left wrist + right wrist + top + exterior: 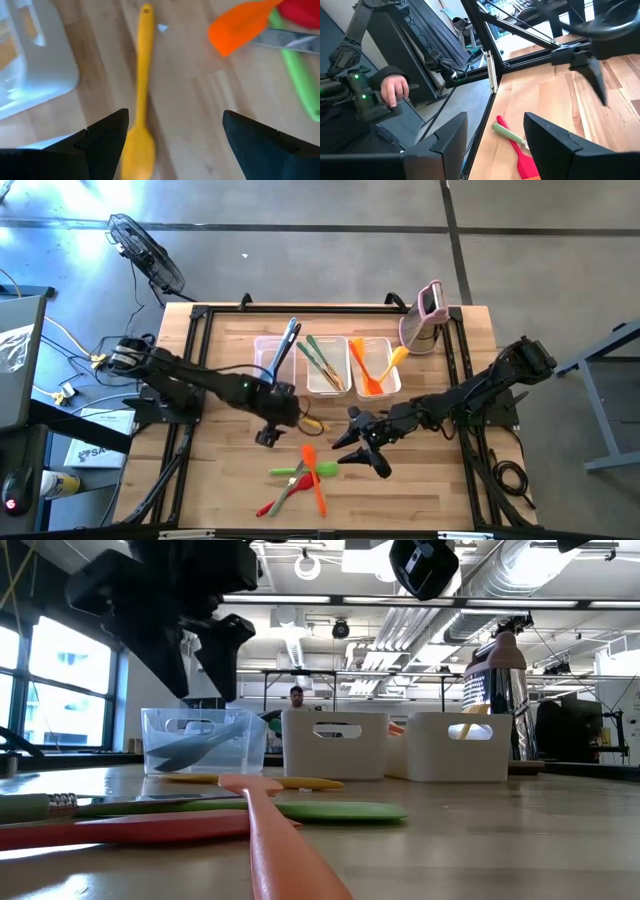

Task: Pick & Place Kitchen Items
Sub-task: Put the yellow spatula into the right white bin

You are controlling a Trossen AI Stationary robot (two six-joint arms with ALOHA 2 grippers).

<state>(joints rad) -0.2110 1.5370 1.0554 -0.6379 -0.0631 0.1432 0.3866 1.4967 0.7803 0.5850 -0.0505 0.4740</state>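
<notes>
A yellow spoon (311, 423) lies flat on the table in front of the tubs. My left gripper (268, 428) hovers above it, open and empty. In the left wrist view the spoon (142, 95) lies nearer one finger of the left gripper (175, 137). An orange spatula (314, 474), a green one (300, 470) and a red one (278, 500) lie crossed near the front edge. My right gripper (366, 448) is open and empty, just right of that pile, above the table. In its wrist view the right gripper (495, 145) faces the red spatula (522, 159).
Three tubs stand in a row behind. The left tub (272, 358) holds a blue utensil and a black one, the middle tub (326, 366) green ones, the right tub (376, 366) orange and yellow ones. A pink-and-white gadget (428, 315) stands far right. A person's hand (395, 90) shows beyond the table.
</notes>
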